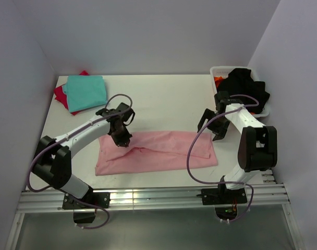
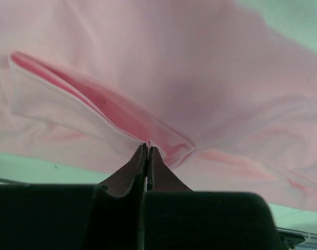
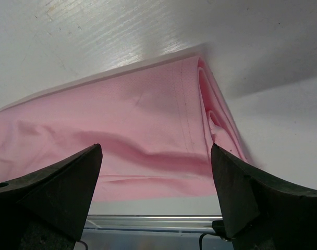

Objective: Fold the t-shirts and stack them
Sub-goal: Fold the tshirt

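Left arm (image 1: 77, 131) stretches forward and inward from its base, wrist tipped down. The left gripper (image 2: 147, 151) points at the table, jaws pressed tight together, pinching a fold of the pink t-shirt (image 2: 200, 78). Over on the other side, the right arm (image 1: 244, 122) is folded back with its elbow high. The right gripper (image 3: 156, 150) angles downward, fingers spread wide apart.

pink t-shirt (image 1: 156, 152) (plain) | teal t-shirt (image 1: 86, 92) | red t-shirt (image 1: 60, 95) | white basket (image 1: 216, 69) | black cloth (image 1: 244, 83)
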`<state>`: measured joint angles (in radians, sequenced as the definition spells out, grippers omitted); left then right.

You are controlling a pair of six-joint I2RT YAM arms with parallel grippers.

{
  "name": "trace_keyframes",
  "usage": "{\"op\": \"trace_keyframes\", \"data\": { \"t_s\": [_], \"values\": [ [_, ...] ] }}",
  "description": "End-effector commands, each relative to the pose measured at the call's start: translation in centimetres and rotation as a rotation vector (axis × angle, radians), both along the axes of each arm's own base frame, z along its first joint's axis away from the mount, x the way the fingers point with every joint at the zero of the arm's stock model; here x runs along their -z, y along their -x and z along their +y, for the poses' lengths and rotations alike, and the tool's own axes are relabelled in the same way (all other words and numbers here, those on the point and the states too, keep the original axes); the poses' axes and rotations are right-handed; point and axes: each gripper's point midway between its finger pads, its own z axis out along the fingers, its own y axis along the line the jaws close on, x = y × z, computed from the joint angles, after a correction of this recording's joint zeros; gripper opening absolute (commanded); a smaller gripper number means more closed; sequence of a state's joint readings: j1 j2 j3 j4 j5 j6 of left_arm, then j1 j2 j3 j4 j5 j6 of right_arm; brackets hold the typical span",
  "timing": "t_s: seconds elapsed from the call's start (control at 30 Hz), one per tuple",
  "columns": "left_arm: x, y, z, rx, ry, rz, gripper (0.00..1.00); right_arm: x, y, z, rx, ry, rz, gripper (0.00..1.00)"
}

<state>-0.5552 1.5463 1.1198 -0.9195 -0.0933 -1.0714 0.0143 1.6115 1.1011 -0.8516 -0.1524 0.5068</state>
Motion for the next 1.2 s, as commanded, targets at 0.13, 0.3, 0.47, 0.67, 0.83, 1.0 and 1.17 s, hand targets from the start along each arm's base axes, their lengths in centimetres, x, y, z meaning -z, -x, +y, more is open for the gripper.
{"op": "trace_keyframes", "data": {
  "t_s": [0.13, 0.3, 0.47, 0.67, 0.83, 1.0, 1.17],
  "values": [
    [2.9, 8.7, -3.3, -0.173, 0.0, 0.166, 0.21, -0.4, -1.3, 0.2, -0.009, -0.02, -0.047, 0.91],
    [4.2, 12.9, -6.7, -0.07, 0.037, 0.26, 0.92, 0.2, -1.4, 0.4, -0.01, -0.031, -0.041, 0.9],
    [-1.2, 7.6, -7.9, -0.037, -0.018, 0.026, 0.99, -0.1, -1.1, 0.5, -0.013, -0.037, -0.05, 0.9],
    [-2.8, 1.9, -6.3, -0.063, 0.003, -0.023, 0.84, -0.7, -0.9, 0.5, -0.016, -0.038, -0.06, 0.9],
    [0.2, -0.9, -1.7, -0.143, -0.034, 0.0, 0.47, -0.8, -0.6, 0.3, -0.016, -0.03, -0.06, 0.9],
    [3.2, -1.1, 1.1, -0.179, -0.104, 0.053, 0.0, -1.0, -0.4, 0.2, -0.016, -0.023, -0.062, 0.9],
    [4.7, -0.3, 1.7, -0.177, -0.114, 0.082, 0.0, -0.7, -0.3, 0.2, -0.017, -0.022, -0.058, 0.9]
  ]
}}
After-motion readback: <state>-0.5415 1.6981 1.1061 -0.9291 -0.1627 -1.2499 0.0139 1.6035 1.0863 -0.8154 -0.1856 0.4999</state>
